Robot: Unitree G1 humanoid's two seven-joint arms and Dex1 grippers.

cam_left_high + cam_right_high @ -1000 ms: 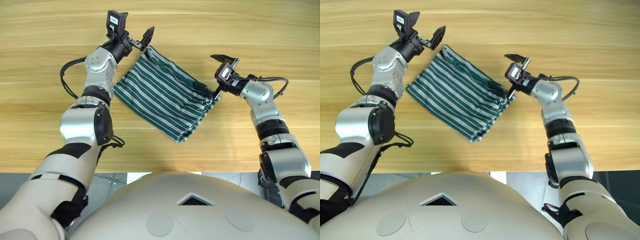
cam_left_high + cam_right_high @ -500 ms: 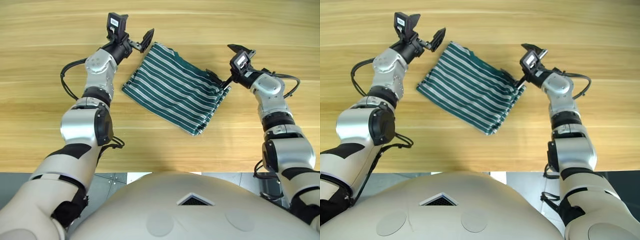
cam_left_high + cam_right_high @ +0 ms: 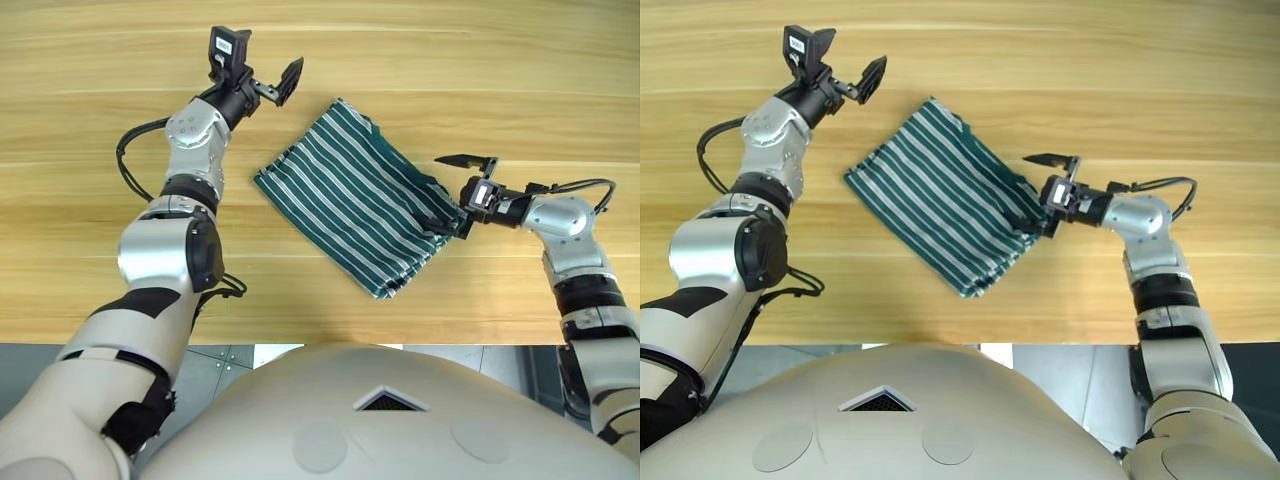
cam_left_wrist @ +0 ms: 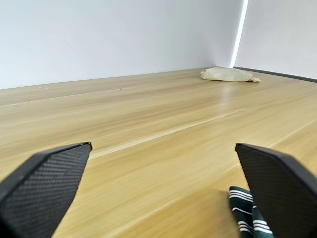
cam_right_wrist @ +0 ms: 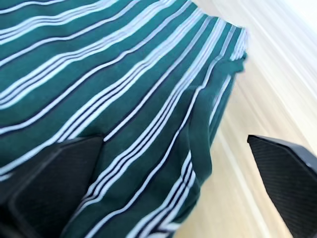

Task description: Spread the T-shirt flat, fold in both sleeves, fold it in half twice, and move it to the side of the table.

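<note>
Since my left gripper [image 3: 262,72] hangs wide open and empty off the far corner of the folded T-shirt [image 3: 355,205], lying mid table [image 3: 480,70], the worry's on the right. My right gripper [image 3: 462,192] (jaws spread, nothing pinched) sits right at the shirt's edge, and a sloppy shove could rumple the folds.

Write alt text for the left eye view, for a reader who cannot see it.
A folded green T-shirt with white stripes lies diagonally on a wooden table. The right end effector, open, is at the shirt's edge on the robot's right; the left end effector, also open, is apart from its far corner.
</note>
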